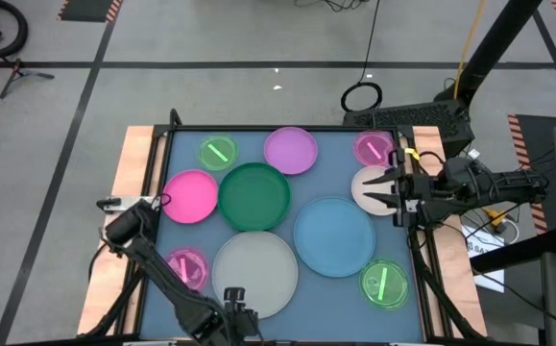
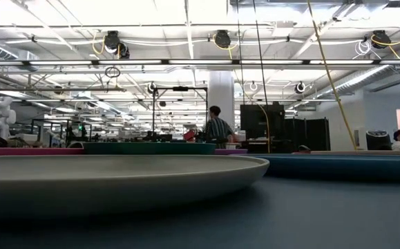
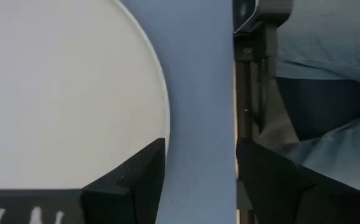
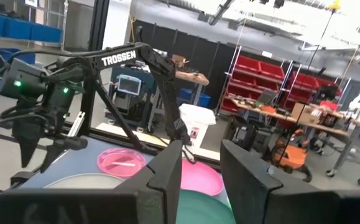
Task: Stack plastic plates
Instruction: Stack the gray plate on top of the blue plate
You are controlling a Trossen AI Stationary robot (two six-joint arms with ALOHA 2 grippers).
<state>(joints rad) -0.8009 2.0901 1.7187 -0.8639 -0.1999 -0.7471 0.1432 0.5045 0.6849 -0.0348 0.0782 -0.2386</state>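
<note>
Plates lie spread singly over the blue table (image 1: 162, 173), none stacked: a dark green plate (image 1: 254, 196) in the middle touches a pink plate (image 1: 191, 196) beside it, a lilac plate (image 1: 290, 150) lies behind them, and a large blue plate (image 1: 333, 235) and a large grey-white plate (image 1: 255, 272) lie nearer the front. Small translucent plates sit toward the corners: green ones (image 1: 217, 152) (image 1: 384, 284) and pink ones (image 1: 374, 147) (image 1: 186, 266), each with a stripe. A cream plate (image 1: 366, 187) at the right edge is half hidden under the right gripper (image 1: 390, 189), whose fingers stand apart above it. The left gripper (image 1: 233, 296) hangs at the front edge over the grey-white plate's rim, fingers apart and empty. In the low view the plates show only as rims. White lettering on the left arm, seen from the right wrist, reads TROSSEN.
</note>
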